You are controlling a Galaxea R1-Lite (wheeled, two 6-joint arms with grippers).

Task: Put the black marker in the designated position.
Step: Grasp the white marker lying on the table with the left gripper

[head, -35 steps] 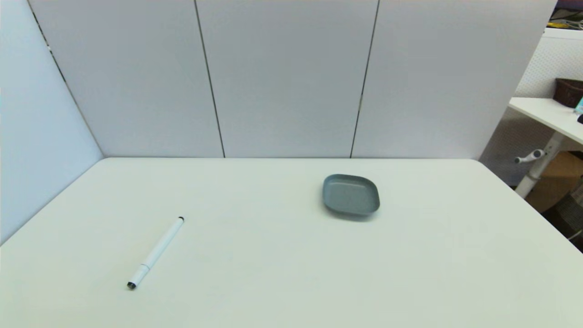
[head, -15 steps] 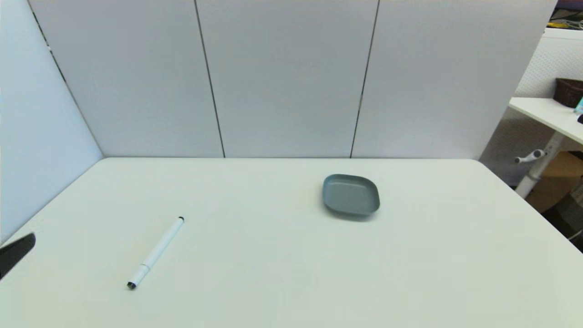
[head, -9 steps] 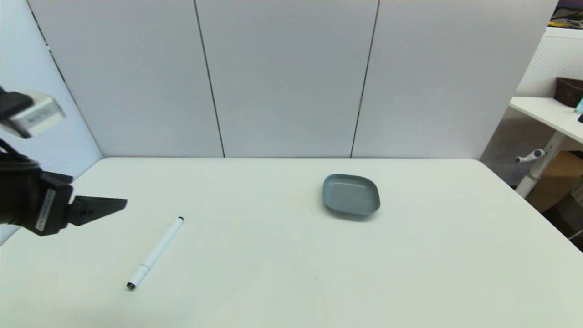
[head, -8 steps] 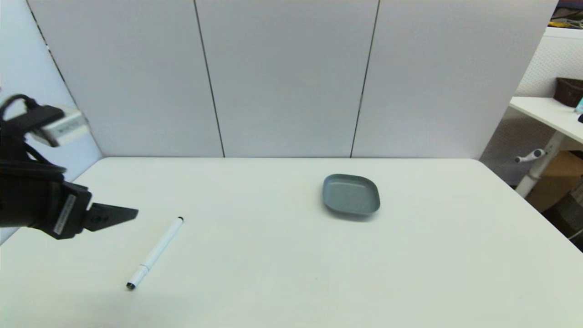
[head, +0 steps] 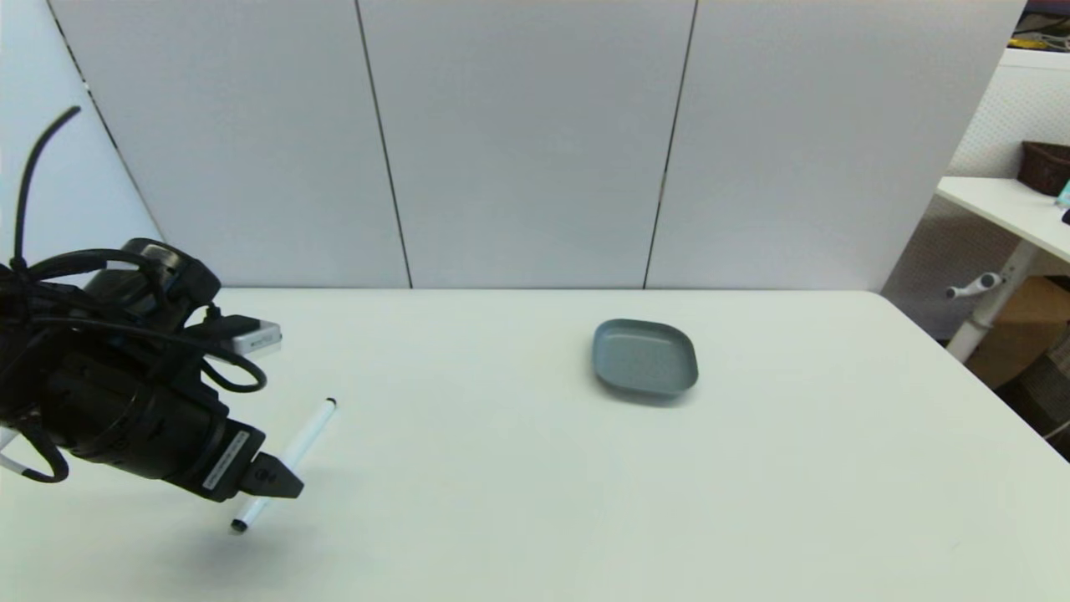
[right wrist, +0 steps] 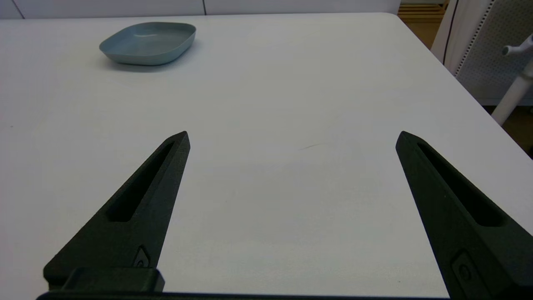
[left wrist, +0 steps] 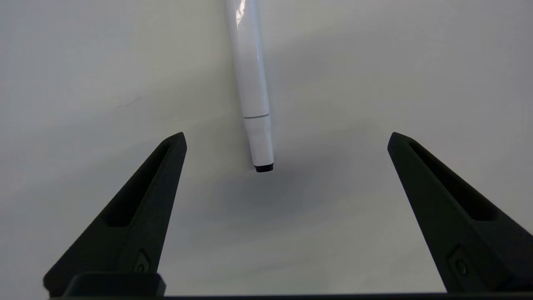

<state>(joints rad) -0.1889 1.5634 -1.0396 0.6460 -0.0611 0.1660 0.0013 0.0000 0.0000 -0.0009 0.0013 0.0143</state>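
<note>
The black marker [head: 305,435], a slim white pen with black tips, lies at a slant on the table's near left part. In the left wrist view the marker [left wrist: 252,83] runs away from the camera, its near black tip between and just beyond my two fingers. My left gripper [head: 280,485] hovers open over the marker's near end, not touching it; its midpoint in the wrist view is [left wrist: 287,139]. The grey dish [head: 644,357] sits right of centre, empty, also shown as the dish [right wrist: 148,42]. My right gripper [right wrist: 291,137] is open, low over bare table, outside the head view.
The white table [head: 535,502] is walled by grey panels at the back and left. Its right edge drops off toward a desk leg [head: 986,313] and a cardboard box [head: 1020,330] beyond.
My left arm has swung in from the left edge, forward and down, and its gripper now hangs over the marker's near end. Marker and dish have not moved.
</note>
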